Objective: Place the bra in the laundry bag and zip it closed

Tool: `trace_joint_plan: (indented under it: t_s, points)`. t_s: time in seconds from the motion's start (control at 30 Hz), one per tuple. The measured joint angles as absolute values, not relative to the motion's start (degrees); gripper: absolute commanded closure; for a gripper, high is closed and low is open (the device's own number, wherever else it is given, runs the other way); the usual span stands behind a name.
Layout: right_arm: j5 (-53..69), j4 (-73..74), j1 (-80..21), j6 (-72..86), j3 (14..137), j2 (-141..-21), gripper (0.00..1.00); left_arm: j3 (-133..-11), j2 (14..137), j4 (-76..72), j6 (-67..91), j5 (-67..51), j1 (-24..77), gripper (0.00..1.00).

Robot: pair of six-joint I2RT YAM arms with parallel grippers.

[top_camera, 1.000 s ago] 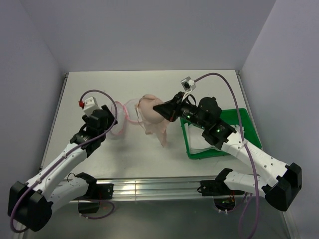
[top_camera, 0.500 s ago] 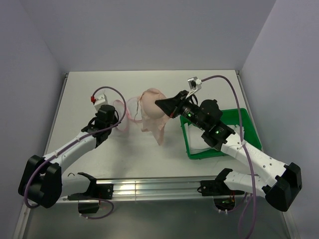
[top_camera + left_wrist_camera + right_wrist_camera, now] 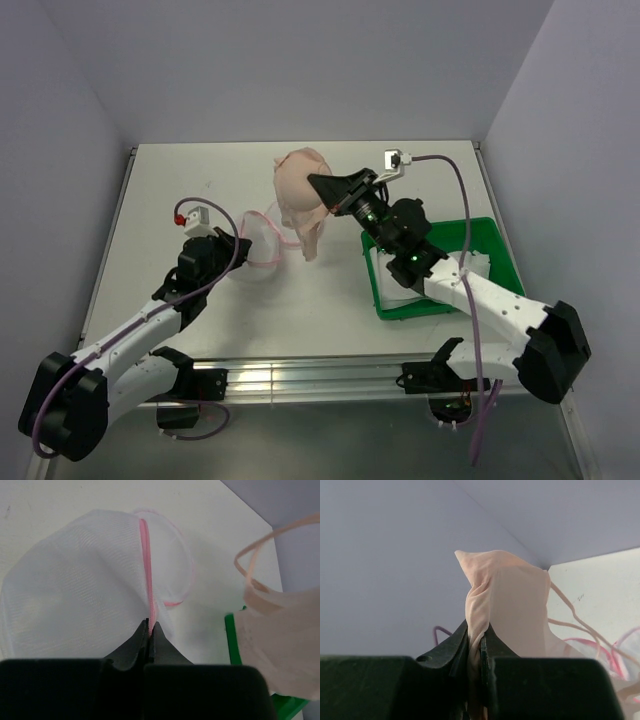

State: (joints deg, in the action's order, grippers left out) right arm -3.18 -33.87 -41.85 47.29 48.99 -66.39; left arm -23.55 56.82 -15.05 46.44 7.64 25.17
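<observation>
The bra (image 3: 298, 196), pale peach with dangling straps, hangs in the air above the back middle of the table. My right gripper (image 3: 314, 181) is shut on a fold of the bra (image 3: 506, 592), which bunches between its fingers (image 3: 479, 632). The laundry bag (image 3: 256, 236), white mesh with pink trim, lies open on the table just left of the hanging bra. My left gripper (image 3: 236, 246) is shut on the pink rim where the two halves of the bag (image 3: 75, 590) meet, its fingertips (image 3: 151, 625) pinching the trim. The bra (image 3: 282, 630) hangs to the right of the bag.
A green rectangular tray (image 3: 494, 234) with a white sheet inside stands at the right, under my right arm; its corner (image 3: 231, 632) shows beside the bag. Grey walls close the table at the back and sides.
My left gripper has closed on the bag's pink rim and its arm has shifted. My right gripper has lifted the bra higher and carried it towards the back.
</observation>
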Motion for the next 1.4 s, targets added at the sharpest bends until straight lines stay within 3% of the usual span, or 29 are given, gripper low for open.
trace_joint_plan:
  t_s: [0.4, 0.9, 1.4]
  points:
    - [-11.29, -47.33, -49.21, 54.43, 54.59, -91.66, 1.0, -16.91, 55.11, -19.86, 48.86, 6.79, 25.15, 1.0]
    - [-17.23, -50.46, -52.8, 57.19, 62.83, -93.08, 1.0, -15.07, 50.35, -18.92, 48.77, 8.05, 25.15, 1.0]
    - [-18.26, -54.48, -53.49, 58.54, 48.21, -96.38, 1.0, -12.71, 49.17, -17.72, 48.75, 9.58, 24.82, 1.0]
